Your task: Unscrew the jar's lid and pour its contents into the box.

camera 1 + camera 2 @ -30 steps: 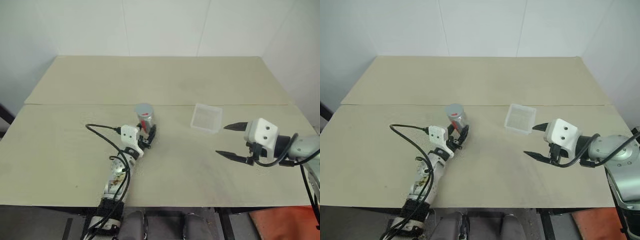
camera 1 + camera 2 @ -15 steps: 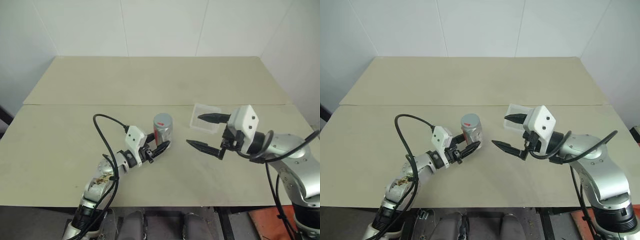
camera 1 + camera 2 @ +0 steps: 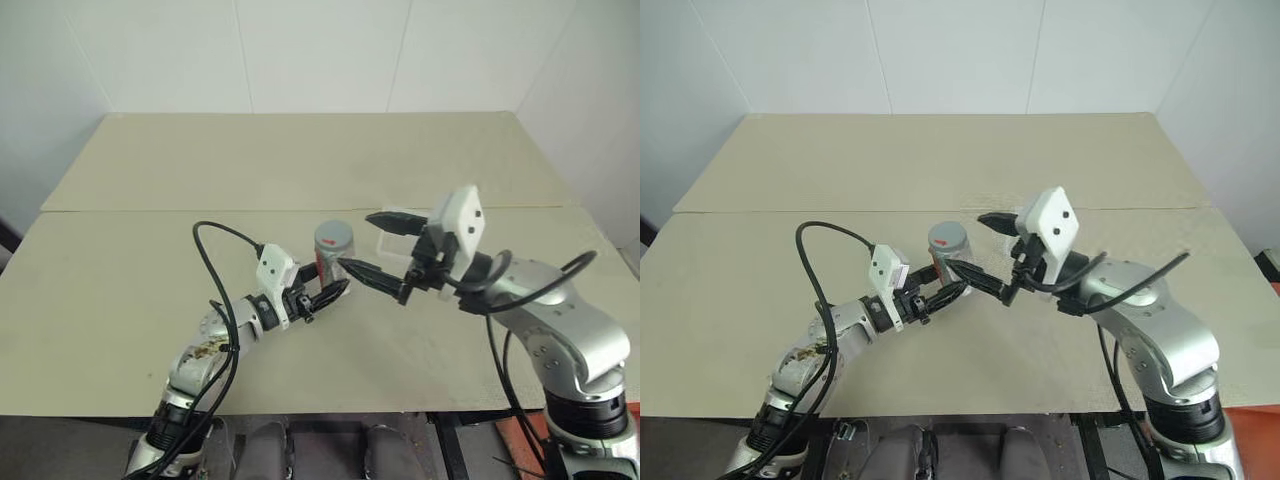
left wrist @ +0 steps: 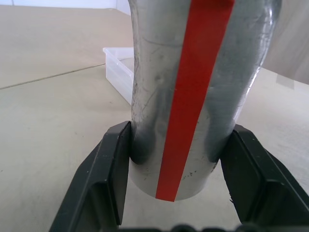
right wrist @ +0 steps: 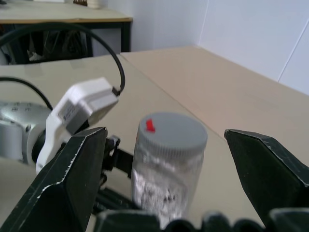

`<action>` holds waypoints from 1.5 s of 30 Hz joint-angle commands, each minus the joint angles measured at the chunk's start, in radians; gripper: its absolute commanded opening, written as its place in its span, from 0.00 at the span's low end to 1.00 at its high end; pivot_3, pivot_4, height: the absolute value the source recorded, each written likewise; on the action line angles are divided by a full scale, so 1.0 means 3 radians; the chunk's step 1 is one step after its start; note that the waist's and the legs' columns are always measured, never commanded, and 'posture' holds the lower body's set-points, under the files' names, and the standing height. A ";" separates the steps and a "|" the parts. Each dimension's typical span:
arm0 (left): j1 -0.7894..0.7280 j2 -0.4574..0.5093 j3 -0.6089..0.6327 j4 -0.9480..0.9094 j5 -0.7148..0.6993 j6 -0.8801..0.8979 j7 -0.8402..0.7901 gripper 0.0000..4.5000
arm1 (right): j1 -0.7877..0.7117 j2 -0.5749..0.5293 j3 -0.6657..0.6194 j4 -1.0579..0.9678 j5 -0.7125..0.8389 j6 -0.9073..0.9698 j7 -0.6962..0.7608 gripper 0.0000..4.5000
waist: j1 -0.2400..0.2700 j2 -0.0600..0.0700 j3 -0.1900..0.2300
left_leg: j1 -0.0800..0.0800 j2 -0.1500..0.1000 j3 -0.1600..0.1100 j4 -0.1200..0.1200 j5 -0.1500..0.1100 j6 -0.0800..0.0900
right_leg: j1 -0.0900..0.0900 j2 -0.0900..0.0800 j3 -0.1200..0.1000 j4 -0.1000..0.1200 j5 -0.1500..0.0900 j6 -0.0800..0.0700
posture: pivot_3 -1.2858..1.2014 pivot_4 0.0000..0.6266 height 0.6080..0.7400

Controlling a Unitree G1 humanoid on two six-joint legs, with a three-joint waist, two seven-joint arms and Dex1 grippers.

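Note:
My left gripper (image 3: 325,287) is shut on the lower part of the jar (image 3: 333,252) and holds it upright near the table's middle. In the left wrist view the black fingers (image 4: 113,179) clamp the clear jar (image 4: 193,87), which has a red stripe down its side. The grey lid (image 5: 171,133) sits on top and carries a small red mark. Dark bits of the contents (image 5: 166,195) lie at the jar's bottom. My right gripper (image 3: 356,240) is open, with its fingers still to the right of the lid and not touching it. The clear box (image 3: 392,243) stands just behind the right gripper and is partly hidden by it.
The beige table (image 3: 150,260) has a seam running across its middle. A black cable (image 3: 215,260) loops up from my left forearm. White walls close off the far side, and the table's right edge lies past my right arm.
My right gripper has swung left and a little up, from beside the box toward the jar's lid, staying open. My left gripper has brought the jar to the right and turned.

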 commanded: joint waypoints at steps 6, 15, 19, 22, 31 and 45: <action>-0.0038 0.0042 -0.0046 -0.0252 0.0121 -0.0054 0.0024 0.54 | -0.0226 0.0180 0.0215 0.0138 -0.0182 -0.0010 -0.0202 1.00 | 0.0007 0.0000 0.0000 | -0.0014 -0.0001 0.0000 0.0003 0.0000 0.0000 | -0.0013 0.0000 0.0000 0.0002 0.0000 0.0000 | 0.52 0.24 1.00; -0.0035 -0.0018 -0.0076 -0.0213 0.0339 -0.0245 0.0085 0.54 | -0.0316 0.0222 0.0326 0.0281 -0.0292 -0.0049 -0.0188 1.00 | 0.0002 0.0000 0.0000 | -0.0020 -0.0001 0.0002 0.0002 0.0001 0.0000 | -0.0023 0.0000 0.0002 0.0005 0.0000 0.0000 | 0.52 0.24 1.00; -0.0013 -0.0029 -0.0076 -0.0234 0.0342 -0.0231 0.0083 0.54 | -0.0323 0.0259 0.0304 0.0305 -0.0294 -0.0042 -0.0192 1.00 | 0.0002 0.0000 0.0000 | -0.0022 -0.0001 0.0002 0.0002 0.0001 0.0000 | -0.0025 0.0000 0.0002 0.0005 0.0000 0.0000 | 0.52 0.24 1.00; -0.0007 -0.0032 -0.0076 -0.0241 0.0339 -0.0228 0.0080 0.54 | -0.0301 0.0246 0.0310 0.0296 -0.0307 -0.0058 -0.0146 1.00 | 0.0002 0.0000 0.0000 | -0.0023 -0.0001 0.0002 0.0002 0.0001 0.0000 | -0.0025 0.0000 0.0002 0.0006 0.0000 0.0000 | 0.52 0.24 1.00; -0.0027 -0.0035 -0.0065 -0.0225 0.0325 -0.0232 0.0056 0.54 | -0.0231 0.0240 0.0330 0.0249 -0.0335 -0.0056 -0.0116 0.62 | 0.0001 0.0000 0.0000 | -0.0023 -0.0001 0.0002 0.0002 0.0001 0.0000 | -0.0026 0.0000 0.0003 0.0006 0.0000 0.0000 | 0.52 0.24 1.00; -0.0009 0.0012 -0.0054 -0.0235 0.0327 -0.0242 0.0014 0.54 | -0.0203 0.0211 0.0364 0.0282 -0.0417 -0.0154 -0.0001 0.62 | 0.0002 0.0000 0.0000 | -0.0022 -0.0001 0.0002 0.0002 0.0001 0.0000 | -0.0026 0.0000 0.0003 0.0006 0.0000 0.0000 | 0.52 0.24 1.00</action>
